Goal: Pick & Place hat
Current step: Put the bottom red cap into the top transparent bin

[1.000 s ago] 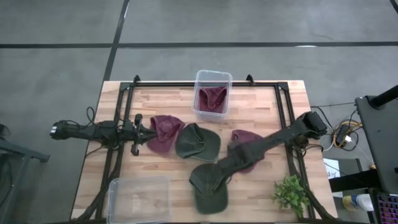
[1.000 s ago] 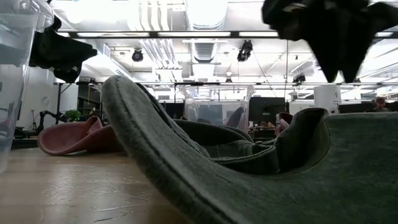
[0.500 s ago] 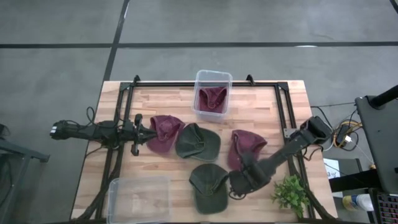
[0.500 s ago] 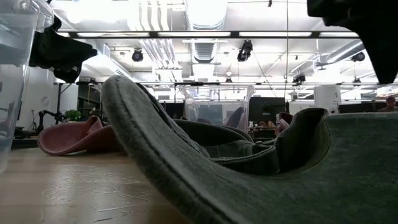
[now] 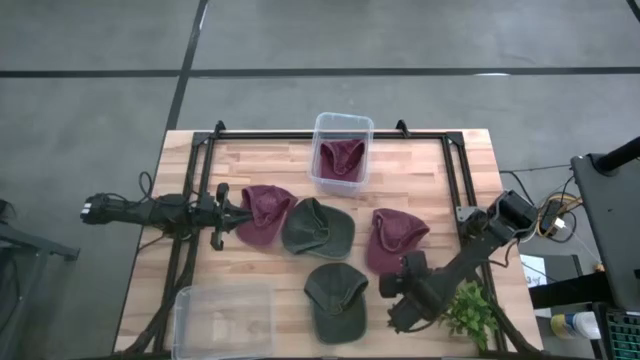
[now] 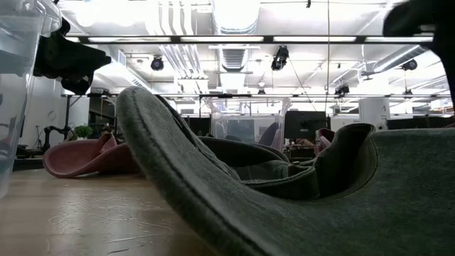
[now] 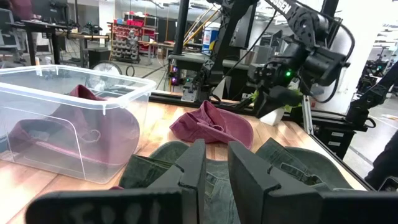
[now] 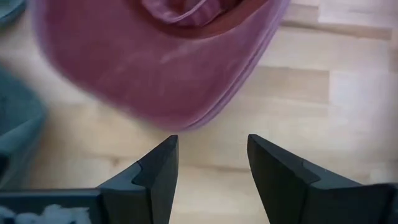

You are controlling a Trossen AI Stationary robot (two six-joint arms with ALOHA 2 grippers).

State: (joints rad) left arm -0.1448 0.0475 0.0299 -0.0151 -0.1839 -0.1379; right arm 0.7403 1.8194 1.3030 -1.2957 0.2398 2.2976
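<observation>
Right gripper (image 8: 210, 163), fingers apart and empty, above bare wood just beside the maroon fabric cap (image 8: 168, 56).

On the bench (image 5: 250, 160), a bin (image 5: 342, 150) holding one hat (image 5: 342, 160) is placed at the middle of the far edge, and a second bin (image 5: 224, 320) is set at the near left corner. Between them, two hats are laid touching side by side, the left hat (image 5: 262, 212) just in front of the left tool (image 5: 228, 214) and the middle hat (image 5: 316, 228) to its right, with a right hat (image 5: 394, 236) farther right and a near hat (image 5: 336, 300) in front of the middle one. The right tool (image 5: 400, 310) is held over the bench just right of the near hat, with a plant (image 5: 468, 312) beside it at the near right corner.
</observation>
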